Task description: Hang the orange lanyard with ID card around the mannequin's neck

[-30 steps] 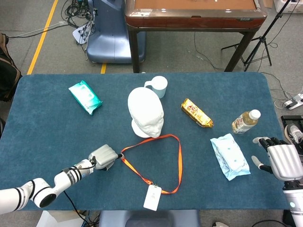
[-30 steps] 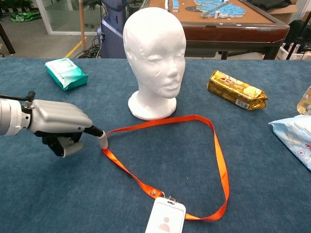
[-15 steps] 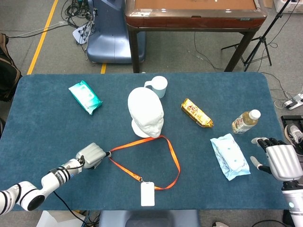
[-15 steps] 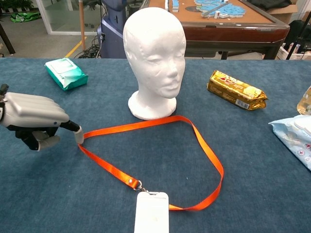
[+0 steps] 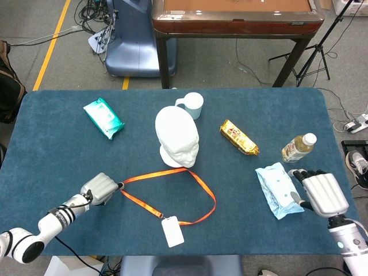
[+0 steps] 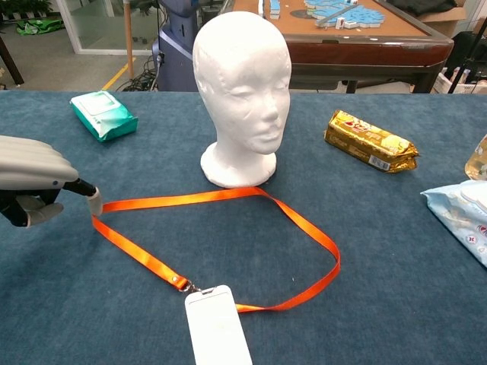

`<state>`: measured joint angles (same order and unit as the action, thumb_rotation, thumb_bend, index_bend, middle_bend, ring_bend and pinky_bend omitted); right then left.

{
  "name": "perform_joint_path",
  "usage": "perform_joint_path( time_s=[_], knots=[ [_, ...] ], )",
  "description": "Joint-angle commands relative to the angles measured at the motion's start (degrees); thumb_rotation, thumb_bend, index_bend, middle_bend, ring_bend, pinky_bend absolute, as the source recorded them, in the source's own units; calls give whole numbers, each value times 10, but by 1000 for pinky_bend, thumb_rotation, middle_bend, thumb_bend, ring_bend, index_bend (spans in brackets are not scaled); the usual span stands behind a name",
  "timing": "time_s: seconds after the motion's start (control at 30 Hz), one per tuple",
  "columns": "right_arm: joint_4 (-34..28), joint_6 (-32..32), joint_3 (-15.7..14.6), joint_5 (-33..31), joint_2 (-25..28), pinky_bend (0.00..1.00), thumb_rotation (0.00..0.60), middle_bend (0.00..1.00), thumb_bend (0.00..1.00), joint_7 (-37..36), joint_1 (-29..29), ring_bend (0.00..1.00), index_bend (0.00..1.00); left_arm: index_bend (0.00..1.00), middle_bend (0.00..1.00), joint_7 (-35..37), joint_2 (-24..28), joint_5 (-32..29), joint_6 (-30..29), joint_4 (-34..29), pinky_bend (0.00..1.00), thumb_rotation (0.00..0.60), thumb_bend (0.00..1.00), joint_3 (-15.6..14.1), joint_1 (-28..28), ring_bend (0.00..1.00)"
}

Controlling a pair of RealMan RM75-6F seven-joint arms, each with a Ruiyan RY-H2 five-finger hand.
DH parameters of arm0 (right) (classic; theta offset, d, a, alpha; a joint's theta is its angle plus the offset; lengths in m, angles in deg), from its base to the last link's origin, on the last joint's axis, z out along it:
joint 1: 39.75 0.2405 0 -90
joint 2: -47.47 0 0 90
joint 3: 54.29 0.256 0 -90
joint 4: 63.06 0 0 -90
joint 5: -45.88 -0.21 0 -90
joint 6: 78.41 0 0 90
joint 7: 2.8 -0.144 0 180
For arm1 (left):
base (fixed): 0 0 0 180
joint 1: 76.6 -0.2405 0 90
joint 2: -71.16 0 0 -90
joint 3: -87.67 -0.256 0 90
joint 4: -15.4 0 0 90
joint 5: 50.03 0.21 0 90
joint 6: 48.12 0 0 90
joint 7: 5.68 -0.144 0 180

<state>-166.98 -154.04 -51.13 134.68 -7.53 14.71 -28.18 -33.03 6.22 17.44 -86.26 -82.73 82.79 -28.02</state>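
Orange lanyard (image 6: 221,199): flat on the blue table (image 5: 57,155) as an open loop, far edge touching or just beside the base of the mannequin (image 6: 242,91); none of it over the head or around the neck.
ID card (image 6: 218,325): face-down white rectangle on the cloth at the near end of the strap, clipped on, close to the table's front edge.
Left hand (image 5: 99,188): low at the loop's left corner, fingers curled, a fingertip (image 6: 93,202) pressing or pinching the strap there; whether truly gripped or only hooked, cannot tell from either view.
Right hand (image 5: 319,194): well apart from the lanyard, near the pale blue wipes pack (image 5: 278,189), fingers spread, holding nothing.
Progress: early stage by the look of it; strap contacted at one corner only, nothing lifted.
Left to do: raise the loop, spread it wide enough to clear the head, likely with the right hand's help, lower it past the face onto the neck, card hanging in front.
Risk: foam head light, liable to tip if the strap snags.
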Motion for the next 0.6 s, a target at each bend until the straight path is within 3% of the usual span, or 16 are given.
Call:
perform_joint_path(
  time_s=[0.03, 0.13, 0.33, 0.6],
  knots=[
    [-30, 54, -4, 8, 13, 881, 600, 857, 491, 24, 32, 914, 355, 253, 1000, -3, 1, -3, -3, -4, 858, 600, 655, -1, 1, 1000],
    [-59, 119, -3, 9, 24, 971, 600, 936, 664, 44, 72, 997, 348, 253, 1000, -5, 3, -5, -6, -9, 858, 600, 656, -2, 1, 1000],
    [-91, 230, 15, -25, 17, 1000, 600, 1000, 968, 79, 149, 1000, 310, 254, 1000, -6, 8, -1, -19, -19, 858, 600, 656, -3, -4, 1000],
    [-82, 357, 27, -126, -36, 1000, 600, 1000, 1000, 129, 244, 1000, 279, 253, 1000, -5, 10, -2, -26, -22, 858, 600, 656, -6, -8, 1000]
  ],
)
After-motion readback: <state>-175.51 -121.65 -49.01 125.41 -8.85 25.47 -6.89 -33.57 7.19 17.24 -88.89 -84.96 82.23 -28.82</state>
